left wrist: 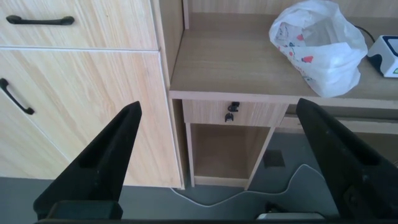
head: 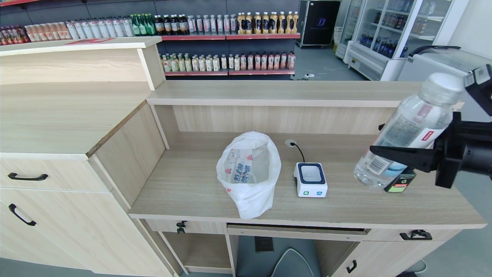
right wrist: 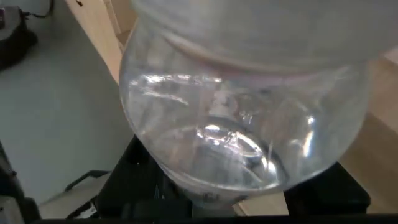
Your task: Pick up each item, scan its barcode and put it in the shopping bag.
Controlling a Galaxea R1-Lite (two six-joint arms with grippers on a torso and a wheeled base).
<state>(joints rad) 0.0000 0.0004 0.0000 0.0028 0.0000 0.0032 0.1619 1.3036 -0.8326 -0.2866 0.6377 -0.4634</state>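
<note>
A clear water bottle [head: 407, 130] with a white cap hangs tilted above the counter's right end, and my right gripper [head: 403, 154] is shut on it around the lower body. The bottle's rounded clear shoulder [right wrist: 242, 130] is close in the right wrist view. A white barcode scanner [head: 310, 179] with a dark window sits on the counter, left of the bottle. Further left stands the open white shopping bag [head: 249, 173] with a printed package inside; the shopping bag [left wrist: 320, 43] also appears on the counter in the left wrist view. My left gripper [left wrist: 217, 162] is open, raised above counter height in front of the furniture, holding nothing.
A small dark item [head: 399, 184] with a green and red label stands on the counter [head: 346, 207] beneath the bottle. A raised ledge [head: 276, 92] backs the counter; a taller cabinet [head: 57, 115] stands at the left. Drawers with black handles [left wrist: 40, 20] are near the left gripper.
</note>
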